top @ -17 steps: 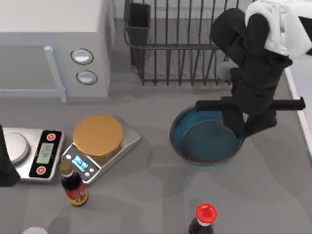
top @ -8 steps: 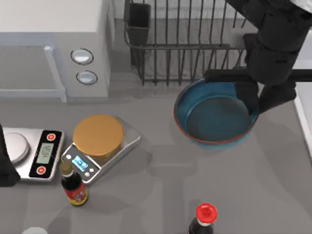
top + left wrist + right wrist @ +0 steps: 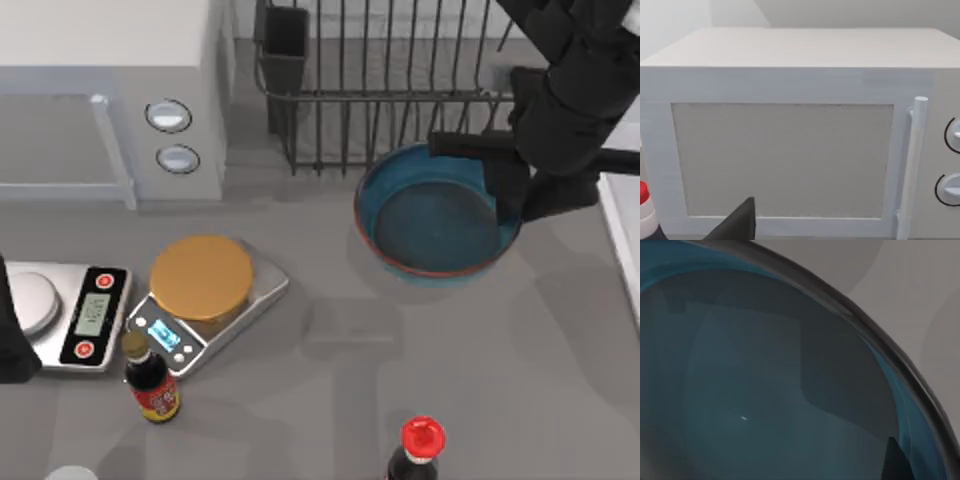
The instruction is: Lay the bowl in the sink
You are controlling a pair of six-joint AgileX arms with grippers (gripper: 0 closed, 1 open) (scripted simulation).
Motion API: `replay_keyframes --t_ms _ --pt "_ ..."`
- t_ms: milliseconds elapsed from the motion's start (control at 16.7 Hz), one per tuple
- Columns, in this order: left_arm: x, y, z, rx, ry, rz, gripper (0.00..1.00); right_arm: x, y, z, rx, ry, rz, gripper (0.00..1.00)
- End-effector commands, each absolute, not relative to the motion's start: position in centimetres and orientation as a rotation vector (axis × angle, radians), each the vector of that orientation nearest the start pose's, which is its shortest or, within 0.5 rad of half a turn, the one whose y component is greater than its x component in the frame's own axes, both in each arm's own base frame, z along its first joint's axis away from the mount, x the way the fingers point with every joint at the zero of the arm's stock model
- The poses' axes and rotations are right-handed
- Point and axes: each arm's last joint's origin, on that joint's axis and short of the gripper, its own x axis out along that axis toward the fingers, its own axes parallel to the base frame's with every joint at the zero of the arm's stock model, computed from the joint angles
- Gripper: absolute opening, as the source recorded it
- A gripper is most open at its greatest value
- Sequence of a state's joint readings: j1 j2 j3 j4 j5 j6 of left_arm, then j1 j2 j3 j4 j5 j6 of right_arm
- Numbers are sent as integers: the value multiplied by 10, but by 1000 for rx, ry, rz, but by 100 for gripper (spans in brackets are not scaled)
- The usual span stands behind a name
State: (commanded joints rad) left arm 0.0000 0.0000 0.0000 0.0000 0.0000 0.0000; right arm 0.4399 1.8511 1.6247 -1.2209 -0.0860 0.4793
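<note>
Carrying the bowl (image 3: pixel 437 222), pinched at its rim by the right tool (image 3: pixel 522 195), beside the dish rack (image 3: pixel 380 90); sink (image 3: pixel 622 215) not yet reached.

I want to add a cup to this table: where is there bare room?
Free: the middle stretch between the scale with the orange disc, the bowl and the red-capped bottle. Crowded: the left front by both scales and the soy bottle, and around the right hand holding the bowl.
</note>
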Motion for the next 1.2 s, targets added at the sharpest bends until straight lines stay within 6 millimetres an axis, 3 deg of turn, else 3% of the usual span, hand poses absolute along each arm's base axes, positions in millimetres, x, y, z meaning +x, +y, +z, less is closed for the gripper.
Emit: replay_keyframes --t_ms 300,600,840,1200 --pt "106 -1 160 0 0 0 100 353 110 219 303 1264 199 0" --pt "106 -1 160 0 0 0 100 361 28 180 380 883 256 0" --pt "106 -1 160 0 0 0 100 341 -41 170 319 550 221 0" --pt "106 -1 160 0 0 0 100 292 -112 188 124 170 78 0"
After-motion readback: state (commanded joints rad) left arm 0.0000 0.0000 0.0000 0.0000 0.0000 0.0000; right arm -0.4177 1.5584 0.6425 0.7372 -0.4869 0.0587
